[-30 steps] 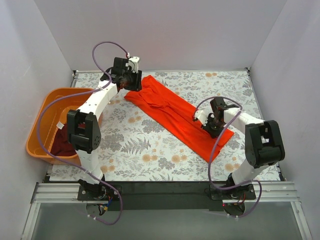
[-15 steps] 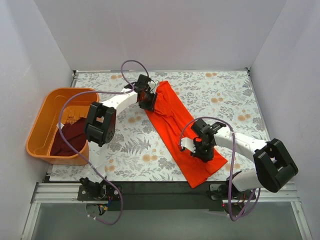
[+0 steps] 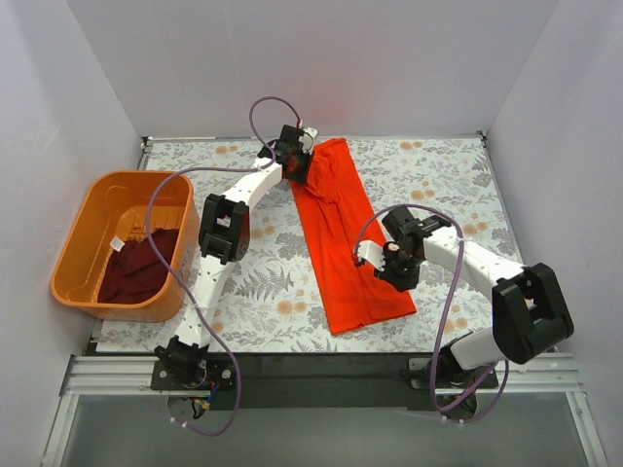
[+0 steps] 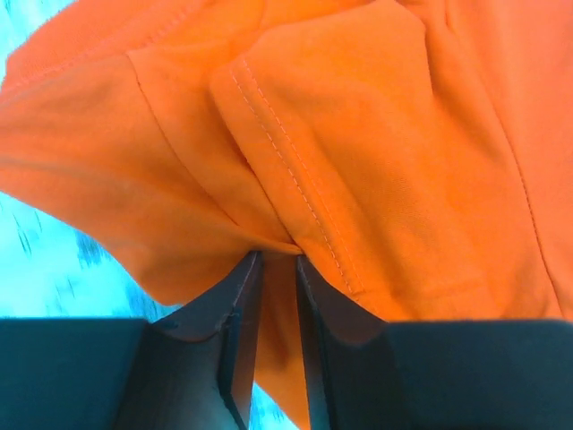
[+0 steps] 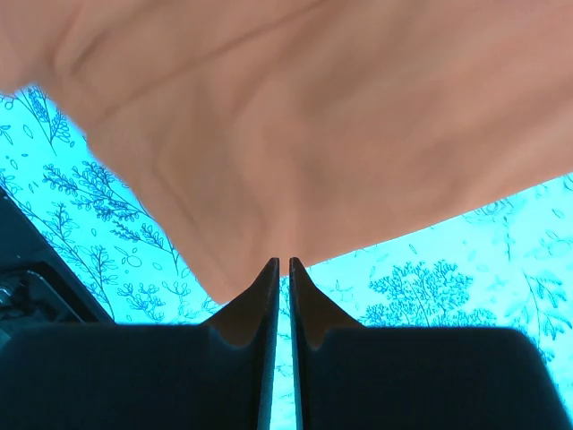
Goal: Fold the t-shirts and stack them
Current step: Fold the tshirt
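Top external: L pincer (image 3: 298, 167) & R pincer (image 3: 390, 273) both at orange-red t-shirt (image 3: 336, 232).

- orange shirt (image 4: 376, 134) ahead of the left claw (image 4: 277, 258): cut off at top and right edges
- table (image 4: 45, 269) left of that claw: blurred

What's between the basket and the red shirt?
Between the basket and the red shirt, the left arm reaches across over flowery tablecloth. The top view shows it.
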`<move>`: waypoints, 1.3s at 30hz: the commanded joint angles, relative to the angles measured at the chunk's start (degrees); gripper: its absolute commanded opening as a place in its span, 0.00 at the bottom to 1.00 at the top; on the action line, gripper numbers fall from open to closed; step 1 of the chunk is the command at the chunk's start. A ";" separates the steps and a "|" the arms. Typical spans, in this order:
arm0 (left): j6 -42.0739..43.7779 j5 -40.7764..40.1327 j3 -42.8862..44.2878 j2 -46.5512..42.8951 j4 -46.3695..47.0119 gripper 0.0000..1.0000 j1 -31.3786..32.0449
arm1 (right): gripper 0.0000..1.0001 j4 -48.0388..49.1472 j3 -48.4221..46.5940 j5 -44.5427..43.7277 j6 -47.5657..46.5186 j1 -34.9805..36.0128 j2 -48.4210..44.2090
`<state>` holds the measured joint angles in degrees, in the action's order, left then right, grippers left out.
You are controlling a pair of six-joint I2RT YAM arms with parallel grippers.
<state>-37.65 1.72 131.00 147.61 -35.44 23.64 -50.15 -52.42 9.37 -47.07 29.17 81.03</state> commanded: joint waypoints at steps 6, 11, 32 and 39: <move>4.78 8.65 -4.07 -4.60 13.37 0.38 -1.31 | 0.13 4.09 -1.63 2.76 -1.45 2.82 7.20; 3.20 10.06 -6.98 -13.55 14.61 0.46 -1.49 | 0.11 6.47 -0.76 2.76 0.22 5.98 13.53; 3.36 22.53 -55.57 -64.79 11.79 0.88 -7.64 | 0.38 5.25 -7.06 2.87 10.69 25.59 3.98; 16.35 31.54 -62.62 -78.96 4.91 0.89 -7.29 | 0.85 5.41 -18.93 0.36 2.41 21.28 -10.18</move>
<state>-29.76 26.11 69.56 72.75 -25.69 15.97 -44.99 -66.57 8.73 -41.56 50.19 74.70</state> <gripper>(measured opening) 0.888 0.680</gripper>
